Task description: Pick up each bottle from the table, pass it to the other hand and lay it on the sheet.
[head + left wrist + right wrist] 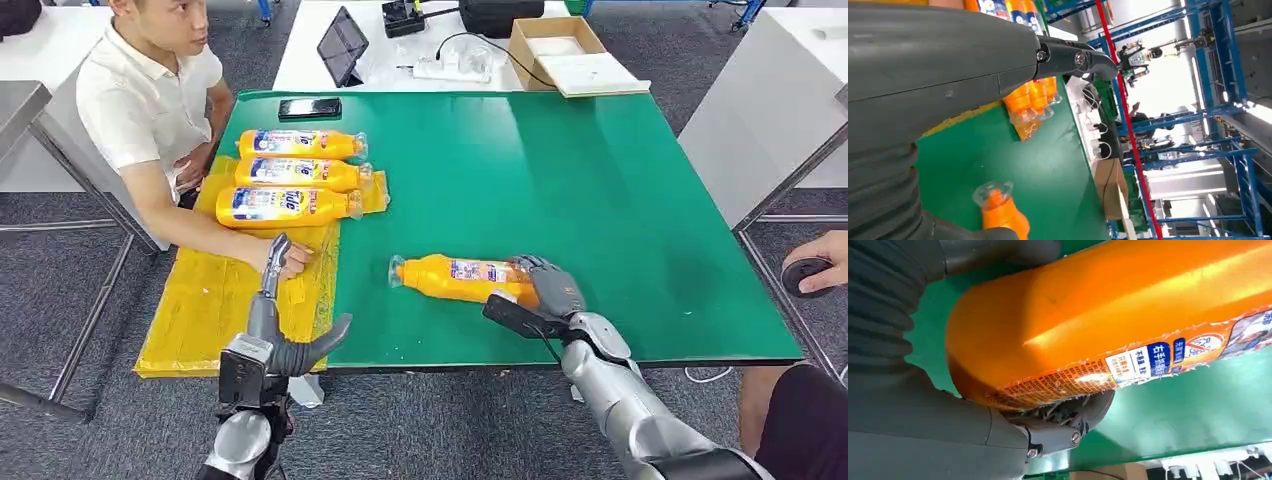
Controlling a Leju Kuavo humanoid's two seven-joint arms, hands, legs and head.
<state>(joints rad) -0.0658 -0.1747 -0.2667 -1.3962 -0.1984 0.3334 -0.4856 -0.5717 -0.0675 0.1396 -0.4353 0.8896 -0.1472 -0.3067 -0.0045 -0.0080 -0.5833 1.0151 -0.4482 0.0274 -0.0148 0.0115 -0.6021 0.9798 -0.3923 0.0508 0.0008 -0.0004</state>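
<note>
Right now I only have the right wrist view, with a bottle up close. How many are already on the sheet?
Observer: Three bottles, side by side at the far end of the sheet.
Operator: Left hand ready for the pass?
Observer: The left hand is by the sheet's near corner, fingers apart, holding nothing.
Operator: Anything in its way?
Observer: A person's hand rests on the sheet, right by the left hand's fingers.
</note>
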